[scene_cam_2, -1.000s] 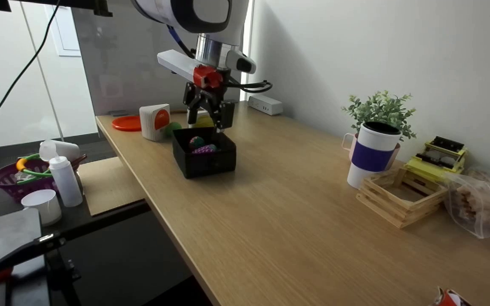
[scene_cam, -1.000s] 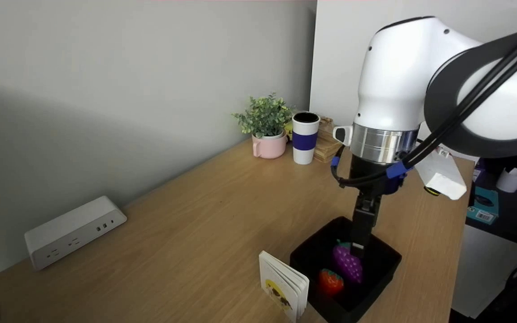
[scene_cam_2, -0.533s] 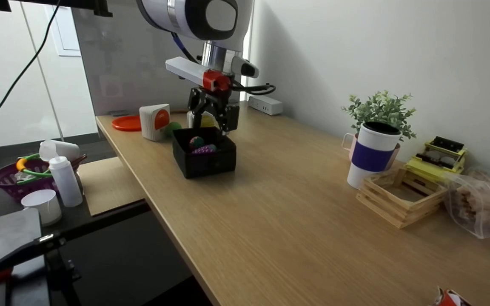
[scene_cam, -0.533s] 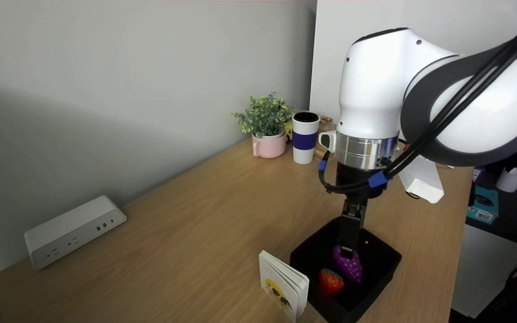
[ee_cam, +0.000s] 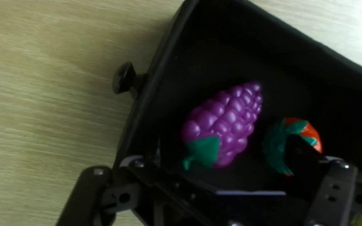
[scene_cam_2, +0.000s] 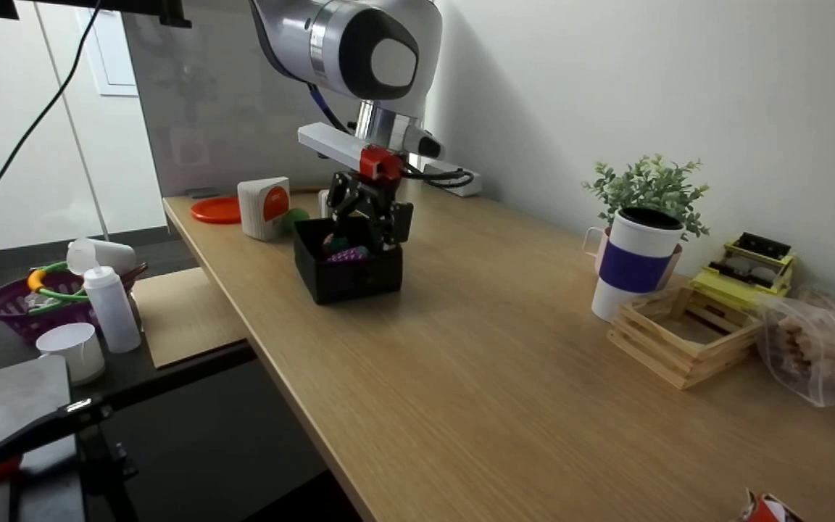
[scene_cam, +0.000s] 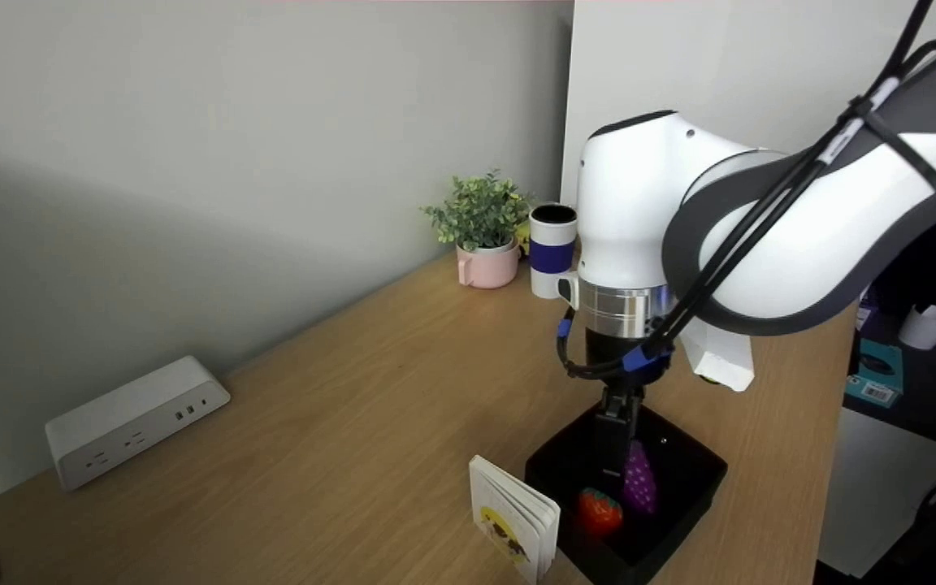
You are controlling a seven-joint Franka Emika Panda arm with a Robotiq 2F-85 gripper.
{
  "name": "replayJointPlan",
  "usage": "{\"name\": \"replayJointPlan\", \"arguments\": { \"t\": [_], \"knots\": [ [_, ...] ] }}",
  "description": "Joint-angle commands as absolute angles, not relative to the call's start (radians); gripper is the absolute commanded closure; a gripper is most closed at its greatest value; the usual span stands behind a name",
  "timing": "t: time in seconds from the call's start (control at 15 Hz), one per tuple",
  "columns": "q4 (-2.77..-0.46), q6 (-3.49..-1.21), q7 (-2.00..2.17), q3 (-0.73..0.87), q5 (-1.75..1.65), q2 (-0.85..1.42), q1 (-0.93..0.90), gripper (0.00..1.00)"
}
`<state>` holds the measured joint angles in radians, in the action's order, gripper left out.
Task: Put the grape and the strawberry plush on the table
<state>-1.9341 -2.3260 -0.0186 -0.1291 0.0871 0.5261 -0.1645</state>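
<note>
Jaws spread and gripping nothing, the gripper [scene_cam_2: 364, 241] hovers over the black tray [scene_cam_2: 351, 283]; in the wrist view, the grape [ee_cam: 225, 119] lies between its 2 fingers, 1 partly hiding the strawberry plush [scene_cam: 600, 512]. A careless descent could shove the strawberry plush aside or jam a finger against the tray's wall.

The grapes [ee_cam: 225, 122] look glossy, bumpy plastic, the strawberry [scene_cam: 600, 513] shiny too; the box [scene_cam_2: 356, 281] is matt, the tabletop [scene_cam_2: 504, 362] smooth wood, the bag [scene_cam_2: 820, 355] crinkled clear plastic.
</note>
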Motion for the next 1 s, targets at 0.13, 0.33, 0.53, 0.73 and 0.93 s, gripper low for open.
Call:
{"name": "replayJointPlan", "arguments": {
  "t": [0.13,0.33,0.53,0.73,0.93],
  "knots": [
    [-1.852,-2.255,0.003,-0.118,0.062,0.593,-0.169,0.0],
    [-1.833,-2.239,0.007,-0.117,0.061,0.603,-0.171,0.0],
    [-1.815,-2.213,0.011,-0.115,0.056,0.607,-0.173,0.02],
    [-1.8,-2.19,0.013,-0.114,0.049,0.609,-0.176,0.34],
    [-1.785,-2.169,0.014,-0.113,0.039,0.611,-0.176,0.55]
  ]
}}
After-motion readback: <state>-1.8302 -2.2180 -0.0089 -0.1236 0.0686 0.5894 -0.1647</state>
